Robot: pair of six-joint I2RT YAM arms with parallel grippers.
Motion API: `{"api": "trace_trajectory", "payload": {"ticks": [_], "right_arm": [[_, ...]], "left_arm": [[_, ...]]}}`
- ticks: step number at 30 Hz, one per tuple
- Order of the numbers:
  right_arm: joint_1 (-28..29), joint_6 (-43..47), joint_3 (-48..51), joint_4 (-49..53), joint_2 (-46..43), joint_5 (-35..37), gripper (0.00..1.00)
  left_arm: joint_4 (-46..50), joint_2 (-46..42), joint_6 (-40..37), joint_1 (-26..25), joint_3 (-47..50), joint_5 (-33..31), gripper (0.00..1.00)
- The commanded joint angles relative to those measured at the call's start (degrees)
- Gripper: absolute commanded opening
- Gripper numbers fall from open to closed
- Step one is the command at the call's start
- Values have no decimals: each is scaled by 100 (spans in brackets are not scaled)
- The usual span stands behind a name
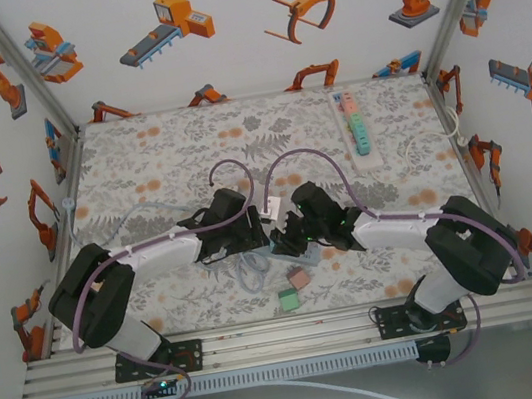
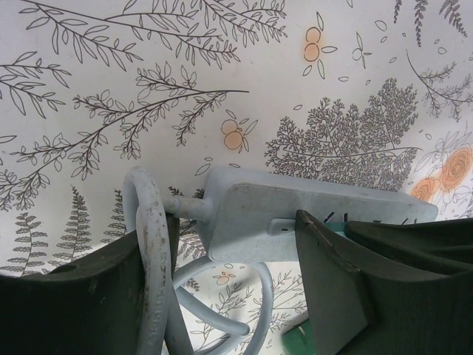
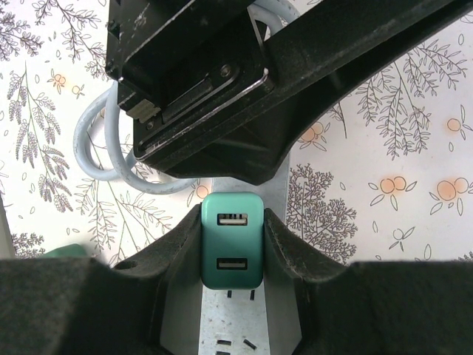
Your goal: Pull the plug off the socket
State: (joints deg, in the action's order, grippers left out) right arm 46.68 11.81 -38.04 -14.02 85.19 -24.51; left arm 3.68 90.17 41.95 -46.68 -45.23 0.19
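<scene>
Two tools meet at the middle of the tabletop (image 2: 111, 59). We find the teal USB charger plug (image 3: 232, 240) seated in the white power strip (image 3: 222, 325), directly between the fingers of the right tool (image 3: 230, 229). That tool is clenched on the plug, one finger pressing each narrow side, so this arm is the nearer one.

The strip's long axis runs straight ahead from the right tool toward the left tool (image 2: 233, 237). The left tool straddles the strip's far end, where the pale cable (image 2: 151, 244) leaves it. One finger lies against the strip and the other sits beside the cable. We cannot tell whether this tool is already clamped or merely bracketing.

We judge that the plug must come away square to the socket face, across the strip's long axis, while the left tool holds the strip down.
</scene>
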Motion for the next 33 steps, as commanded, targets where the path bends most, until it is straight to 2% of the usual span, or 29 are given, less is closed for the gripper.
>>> {"api": "trace_trajectory", "payload": {"ticks": [1, 10, 15, 20, 23, 27, 33], "right_arm": [[51, -78, -293, -274, -114, -209, 0], [60, -27, -623, 34, -231, 502, 0], [498, 886, -802, 551, -271, 1035, 0], [163, -142, -539, -307, -485, 384, 0], [182, 58, -582, 37, -487, 583, 0], [518, 725, -848, 886, -476, 1278, 0], [235, -142, -583, 4, -714, 741, 0]], "left_arm": [[877, 597, -284, -275, 251, -48, 53], [1049, 1046, -190, -636, 662, -341, 49], [1153, 1032, -118, -922, 622, -783, 49], [853, 962, -48, -1054, 823, -1003, 46], [681, 907, -38, -1054, 950, -1003, 46], [645, 941, -60, -1052, 955, -981, 45], [564, 952, -73, -1036, 997, -950, 45]]}}
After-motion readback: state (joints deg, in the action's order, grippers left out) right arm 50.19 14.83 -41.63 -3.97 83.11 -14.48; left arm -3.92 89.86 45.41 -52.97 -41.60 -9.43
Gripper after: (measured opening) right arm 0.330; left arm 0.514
